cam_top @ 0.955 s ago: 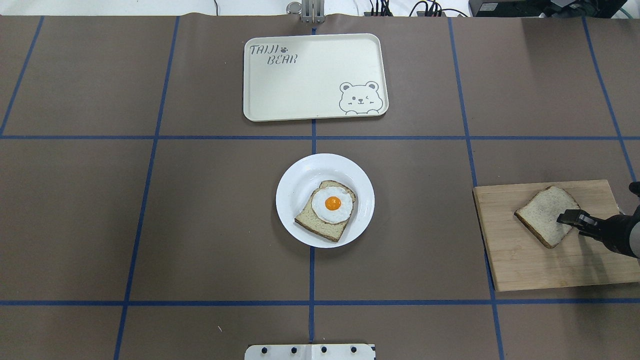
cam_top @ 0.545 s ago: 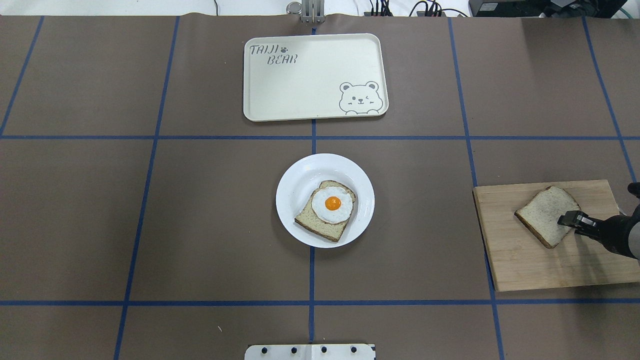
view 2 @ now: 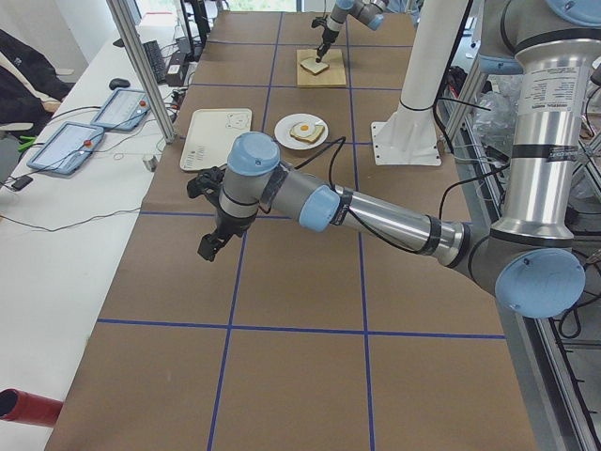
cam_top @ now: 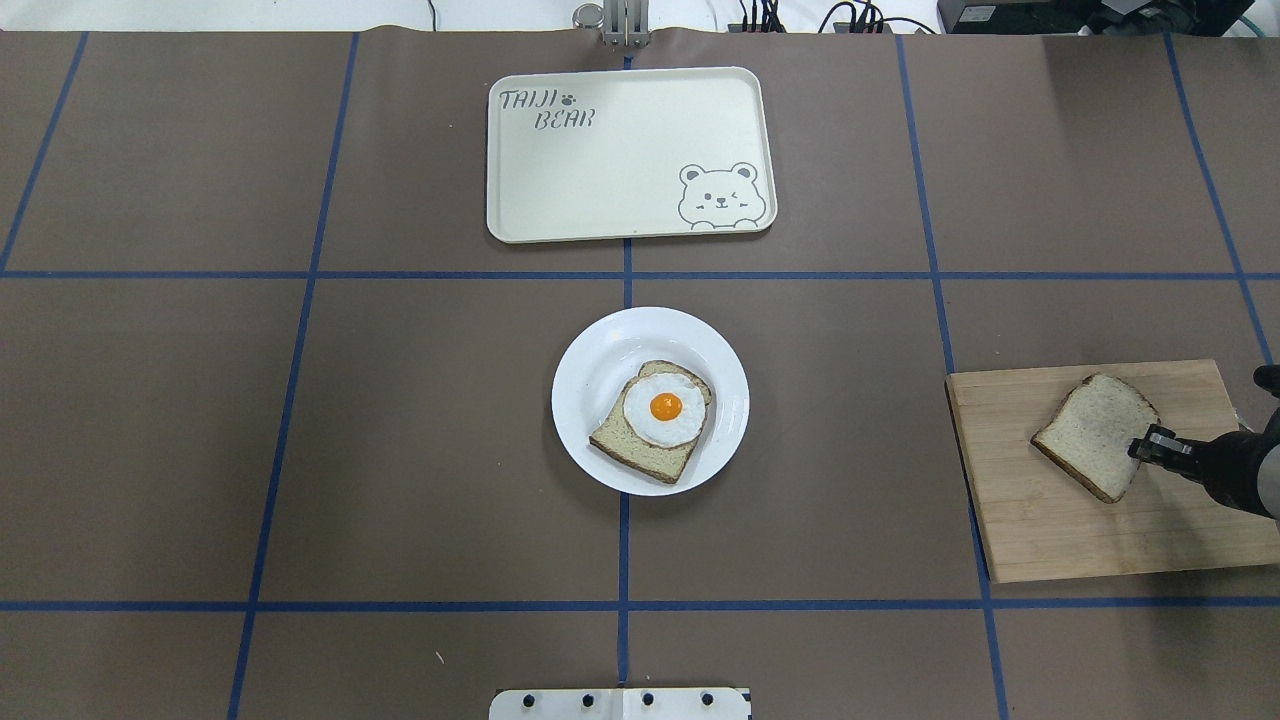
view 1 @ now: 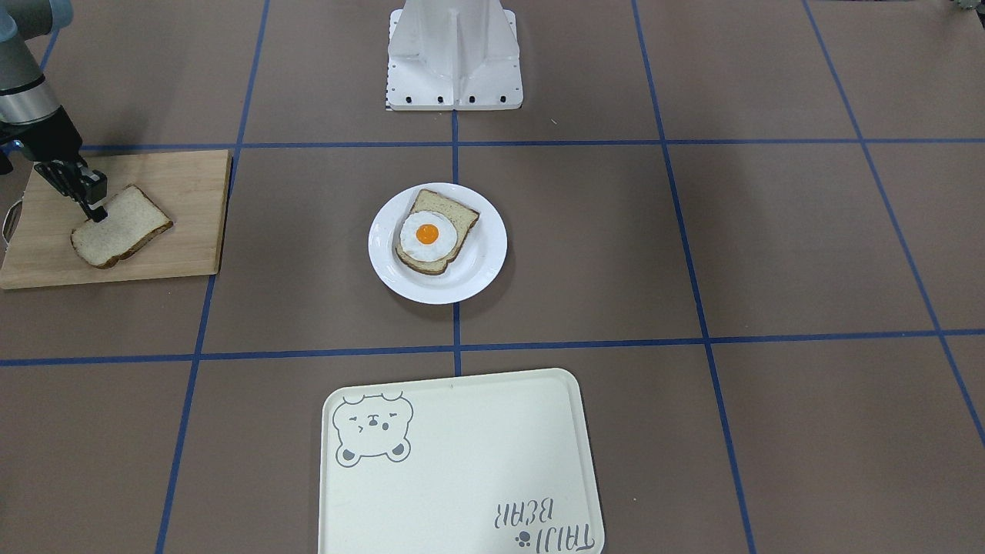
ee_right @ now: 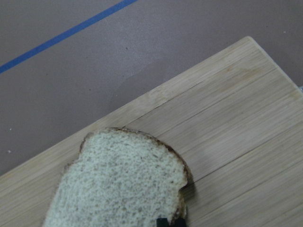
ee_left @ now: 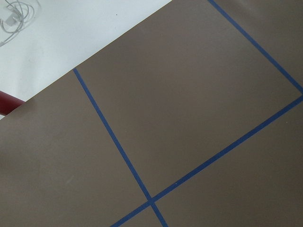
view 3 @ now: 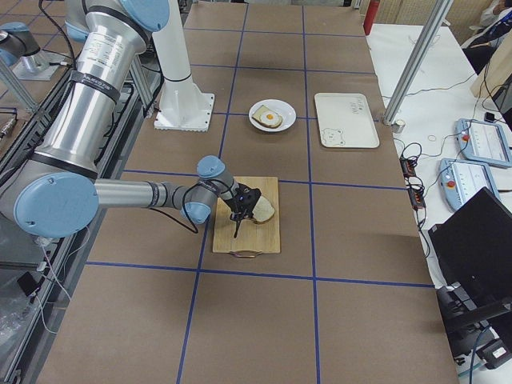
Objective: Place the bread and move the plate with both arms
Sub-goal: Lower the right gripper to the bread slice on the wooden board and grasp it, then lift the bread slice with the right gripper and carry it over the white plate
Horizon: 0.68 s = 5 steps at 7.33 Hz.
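In the front-facing view, at the left edge, the right claw is pinching the upper corner of the bread, its fingers closed down on the crust. The slice is lying on a wooden board. At centre the plate is sitting on the brown surface, carrying an egg-topped slice. A bear-print tray is lying at the bottom.

In the overhead view the bread is sitting at the right edge, well apart from the plate in the middle.

In the exterior left view, the left claw is hanging over bare surface left of centre; I cannot tell whether it is open or closed.

In the right wrist view, the bread is filling the lower left, with a black fingertip showing at its bottom edge.
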Motion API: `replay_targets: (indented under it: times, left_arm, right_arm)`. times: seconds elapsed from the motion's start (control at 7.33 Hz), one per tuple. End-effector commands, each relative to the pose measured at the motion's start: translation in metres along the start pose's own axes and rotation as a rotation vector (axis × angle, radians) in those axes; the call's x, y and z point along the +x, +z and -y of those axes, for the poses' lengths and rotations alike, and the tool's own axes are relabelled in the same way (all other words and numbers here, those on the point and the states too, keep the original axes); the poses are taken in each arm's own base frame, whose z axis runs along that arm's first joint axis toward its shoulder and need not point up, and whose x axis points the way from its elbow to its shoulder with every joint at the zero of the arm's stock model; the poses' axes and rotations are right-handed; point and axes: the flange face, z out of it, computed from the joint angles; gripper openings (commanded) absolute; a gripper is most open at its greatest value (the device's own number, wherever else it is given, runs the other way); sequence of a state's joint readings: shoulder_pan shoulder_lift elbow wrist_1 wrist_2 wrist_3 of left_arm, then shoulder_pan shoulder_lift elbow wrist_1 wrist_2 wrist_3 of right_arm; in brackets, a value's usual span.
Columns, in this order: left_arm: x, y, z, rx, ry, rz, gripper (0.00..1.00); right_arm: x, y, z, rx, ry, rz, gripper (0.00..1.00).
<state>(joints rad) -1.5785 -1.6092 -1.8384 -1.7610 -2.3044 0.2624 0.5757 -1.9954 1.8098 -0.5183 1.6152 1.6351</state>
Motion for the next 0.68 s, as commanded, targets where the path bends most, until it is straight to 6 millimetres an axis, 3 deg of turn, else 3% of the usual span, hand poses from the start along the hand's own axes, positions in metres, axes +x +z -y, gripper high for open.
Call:
replay_targets:
  times: [0.0, 0.55]
  left_arm:
    - [-0.001, 0.000, 0.000, 0.000, -0.002, 0.001, 0.98]
    - [-0.001, 0.000, 0.000, 0.000, -0.002, 0.000, 0.98]
  right_arm:
    - [-0.006, -0.007, 0.000, -0.012, -0.005, 0.018, 0.00]
    - [-0.029, -0.052, 0.036, -0.128, -0.016, 0.178, 0.00]
